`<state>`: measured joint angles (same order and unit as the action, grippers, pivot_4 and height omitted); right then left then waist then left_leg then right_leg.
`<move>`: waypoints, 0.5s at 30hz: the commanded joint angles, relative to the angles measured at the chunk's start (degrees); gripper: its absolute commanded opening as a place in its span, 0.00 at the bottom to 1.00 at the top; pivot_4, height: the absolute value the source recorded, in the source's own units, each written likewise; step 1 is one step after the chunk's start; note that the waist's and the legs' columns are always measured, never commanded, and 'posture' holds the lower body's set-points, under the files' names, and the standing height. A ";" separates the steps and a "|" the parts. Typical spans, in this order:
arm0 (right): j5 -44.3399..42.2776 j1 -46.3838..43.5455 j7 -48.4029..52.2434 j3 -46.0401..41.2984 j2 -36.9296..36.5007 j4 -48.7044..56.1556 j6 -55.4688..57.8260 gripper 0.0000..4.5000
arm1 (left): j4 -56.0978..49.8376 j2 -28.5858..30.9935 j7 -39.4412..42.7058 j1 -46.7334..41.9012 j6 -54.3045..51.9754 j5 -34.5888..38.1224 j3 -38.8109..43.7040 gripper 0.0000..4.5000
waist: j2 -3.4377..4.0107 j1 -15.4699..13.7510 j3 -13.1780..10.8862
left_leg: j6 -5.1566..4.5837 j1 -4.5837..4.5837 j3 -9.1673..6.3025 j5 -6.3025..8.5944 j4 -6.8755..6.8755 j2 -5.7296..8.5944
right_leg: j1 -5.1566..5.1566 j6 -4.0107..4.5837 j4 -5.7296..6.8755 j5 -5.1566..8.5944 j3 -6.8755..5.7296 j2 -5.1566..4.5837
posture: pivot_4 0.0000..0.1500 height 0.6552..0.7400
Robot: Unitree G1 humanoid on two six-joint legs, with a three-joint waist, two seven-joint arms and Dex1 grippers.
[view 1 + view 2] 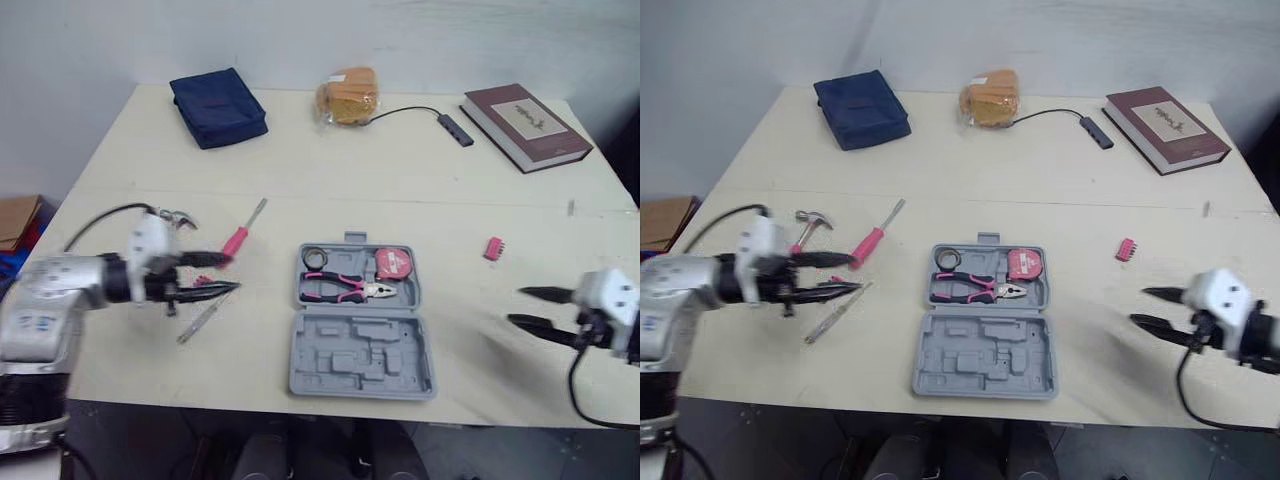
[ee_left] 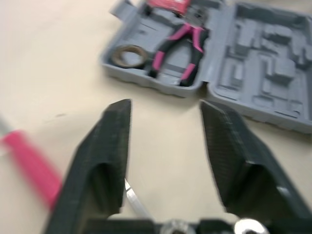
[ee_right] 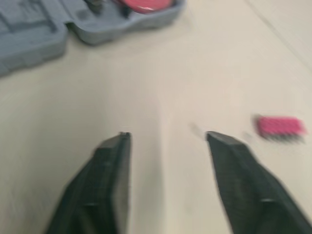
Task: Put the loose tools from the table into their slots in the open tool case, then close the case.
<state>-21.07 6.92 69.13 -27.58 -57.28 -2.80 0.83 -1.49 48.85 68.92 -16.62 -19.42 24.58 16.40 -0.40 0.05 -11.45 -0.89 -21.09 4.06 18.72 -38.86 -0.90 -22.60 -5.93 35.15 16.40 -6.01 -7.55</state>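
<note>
Surface: pale table [image 1: 400, 170] against a white wall.
Left gripper [image 1: 233, 272]: fingers partly open, holding nothing; tips just beside the pink screwdriver [image 1: 238, 238] and above a thin metal tool [image 1: 205, 315]; contact cannot be confirmed.
Right gripper [image 1: 516, 306]: fingers spread, empty, over bare table right of the tool case [image 1: 360, 355].
Task item: tool case lies open at near centre; pliers [image 1: 340, 288] and tape measure [image 1: 394, 264] sit in its far half.
Loose tools: hammer [image 1: 810, 222] at left; pink bit holder [image 1: 493, 248] at right.
Writing: book [image 1: 525, 125] cover label illegible.
</note>
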 commanded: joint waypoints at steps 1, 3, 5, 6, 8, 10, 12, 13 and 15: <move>1.32 2.20 -0.30 -7.59 -1.62 -6.64 -5.20 0.99 | 13.52 3.90 -2.19 4.08 5.04 -0.55 11.06 0.89 | 0.01 0.14 0.00 | -0.01 0.01 0.00 0.04 0.00 -0.01 | -0.01 0.00 0.01 0.00 0.02 0.00 | 1.00 1.00; 1.30 2.89 -0.18 -9.60 -1.89 -9.36 -6.71 1.00 | 19.73 5.53 -3.18 4.81 6.55 -0.16 14.39 1.00 | 0.00 0.15 0.00 | -0.03 -0.02 0.06 0.11 0.08 -0.02 | -0.13 0.04 0.00 0.02 0.03 0.02 | 1.00 1.00; 3.69 4.20 -0.28 -11.30 -2.91 -15.09 -12.54 1.00 | 29.17 7.82 -5.82 5.39 10.10 -0.57 18.81 1.00 | 0.00 0.13 0.00 | -0.03 -0.09 0.08 0.11 0.15 -0.02 | -0.17 0.04 -0.08 0.02 0.01 0.01 | 1.00 1.00; 4.81 4.80 -0.33 -11.64 -3.41 -17.31 -14.81 1.00 | 32.91 8.73 -6.73 5.55 12.09 -0.93 20.14 1.00 | 0.01 0.14 -0.01 | -0.04 -0.09 0.10 0.12 0.12 0.00 | -0.17 0.02 -0.08 0.02 0.02 -0.02 | 1.00 1.00; 4.18 4.51 0.13 -12.19 -3.24 -20.57 -17.74 1.00 | 40.89 11.31 -8.51 6.35 17.20 -2.85 21.05 1.00 | 0.00 0.16 0.00 | -0.07 -0.07 0.14 0.16 0.15 0.00 | -0.19 0.01 -0.11 0.01 0.04 -0.07 | 1.00 1.00; 2.92 4.08 0.27 -12.94 -2.76 -22.82 -19.91 1.00 | 47.55 13.53 -10.25 6.51 21.68 -4.35 21.38 1.00 | 0.00 0.16 0.00 | -0.04 -0.05 0.14 0.20 0.19 -0.01 | -0.18 0.01 -0.16 0.01 0.05 -0.10 | 1.00 1.00; 3.03 4.34 -0.74 -13.77 -2.82 -25.63 -21.63 1.00 | 51.68 14.63 -10.60 6.12 23.98 -4.26 21.59 1.00 | 0.00 0.10 0.00 | -0.03 -0.03 0.16 0.21 0.24 0.00 | -0.20 0.01 -0.15 0.01 0.07 -0.16 | 1.00 1.00; 3.09 4.48 -0.91 -13.87 -2.97 -26.72 -22.16 1.00 | 52.94 14.94 -10.42 5.87 24.76 -4.20 21.37 1.00 | 0.00 0.03 0.00 | 0.01 -0.01 0.16 0.23 0.29 0.00 | -0.21 0.01 -0.15 0.01 0.08 -0.19 | 1.00 1.00; 2.96 4.98 -0.63 -14.00 -3.09 -28.73 -23.98 1.00 | 54.68 15.28 -9.67 5.85 26.11 -4.19 20.89 1.00 | 0.00 -0.02 0.00 | 0.14 0.01 0.15 0.28 0.47 0.02 | -0.25 0.01 -0.18 0.01 0.06 -0.24 | 1.00 1.00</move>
<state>-17.08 11.68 68.54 -39.08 -59.92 -30.20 -21.36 52.49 62.17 58.94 -10.46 4.79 20.14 36.21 -0.40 0.03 -11.45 -0.67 -21.09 4.21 19.00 -38.31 -0.88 -22.88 -5.91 34.97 16.41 -5.96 -7.79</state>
